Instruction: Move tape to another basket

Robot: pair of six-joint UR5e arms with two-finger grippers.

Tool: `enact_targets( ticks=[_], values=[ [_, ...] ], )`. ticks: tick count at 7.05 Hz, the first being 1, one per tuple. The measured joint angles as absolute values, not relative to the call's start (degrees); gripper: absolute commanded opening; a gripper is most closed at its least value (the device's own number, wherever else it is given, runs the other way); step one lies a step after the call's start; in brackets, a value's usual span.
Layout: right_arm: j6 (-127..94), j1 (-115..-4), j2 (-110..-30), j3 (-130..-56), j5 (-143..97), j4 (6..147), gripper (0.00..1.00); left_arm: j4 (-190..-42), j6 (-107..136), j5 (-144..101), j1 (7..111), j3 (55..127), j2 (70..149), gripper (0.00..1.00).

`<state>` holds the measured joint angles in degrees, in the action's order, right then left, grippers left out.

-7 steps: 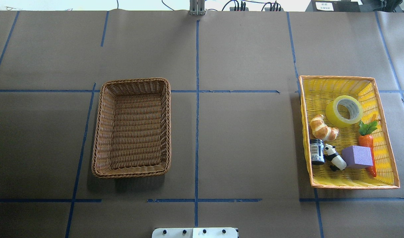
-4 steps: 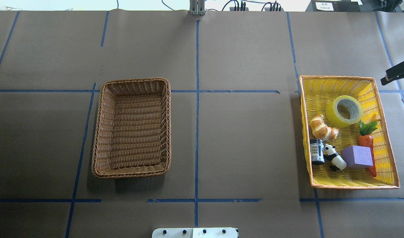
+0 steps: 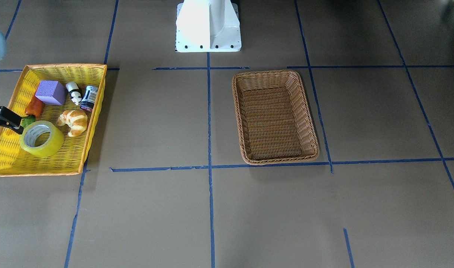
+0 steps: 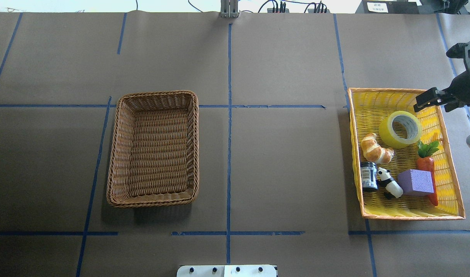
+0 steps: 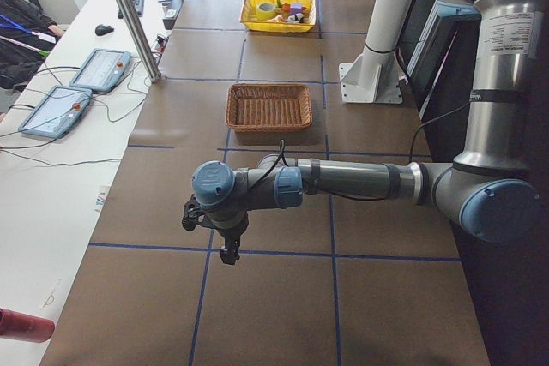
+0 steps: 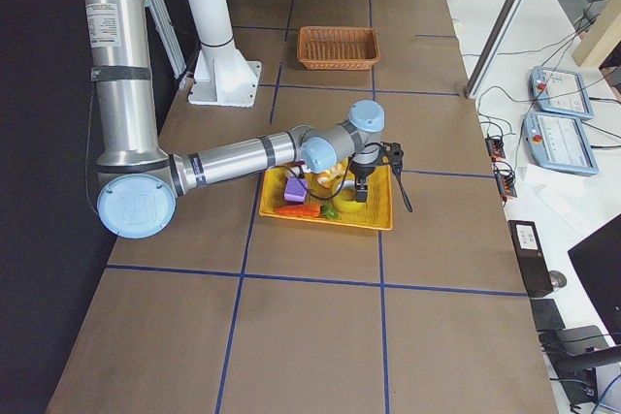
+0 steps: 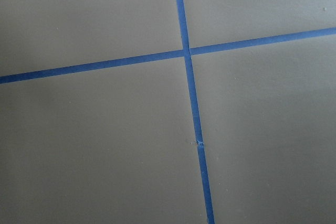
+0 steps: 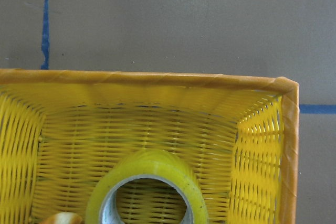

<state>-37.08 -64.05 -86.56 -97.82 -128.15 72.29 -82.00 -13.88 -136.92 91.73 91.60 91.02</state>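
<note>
A: From overhead, where is the tape (image 4: 400, 129)?
B: In the yellow mesh basket (image 4: 392, 91) on the robot's right, in the half farther from the robot, lying with its white core opening upward. The croissant (image 4: 376, 149) is just beside it, and the leaves of the carrot (image 4: 426, 165) are near its other side. Closer to the robot sit a purple block (image 4: 415, 182), a panda figure (image 4: 389, 184) and a small dark jar (image 4: 368, 176).
A: And the wicker basket (image 4: 154, 96)?
B: Well apart from it, on the left half of the tabletop (image 4: 288, 161).
A: The right tool (image 4: 432, 78)?
B: It hangs at the mesh basket's far right corner, spread wide and holding nothing. 1 finger (image 4: 427, 99) is over the rim near the tape; the other is beyond the basket.
A: The front-facing view?
B: Only 1 black finger (image 3: 7, 121) shows at the edge, over the mesh basket beside the tape (image 3: 41, 138). The wicker basket sits on the other side of the white base (image 3: 208, 26).
A: The side views?
B: From the left end, the left arm (image 5: 352, 179) lies stretched high over the tabletop, well apart from both baskets. The left tool (image 5: 225, 250) points down, and I cannot tell whether it is spread or closed. From the right end, the right arm (image 6: 233, 157) extends over the mesh basket, its 2 fingers apart.
A: The wrist cameras?
B: The left one shows only tabletop with 2 crossing blue lines (image 7: 186, 53). The right one looks down on the mesh basket's far wall, with the tape (image 8: 147, 187) cut off at the bottom edge.
</note>
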Motion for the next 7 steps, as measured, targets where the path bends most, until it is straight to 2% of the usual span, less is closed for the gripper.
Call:
enact_targets(
  ticks=[3,7],
  values=[
    [-40.24,-61.76,-86.52,-91.55,-127.61,62.75,1.00,-82.00,-13.50,-136.93,91.68,91.84,91.08,1.00],
    [-40.44,-59.41,-87.32,-91.08,-126.72,61.97,1.00,-82.00,-13.37,-137.01,91.67,91.93,91.30,1.00]
  ],
)
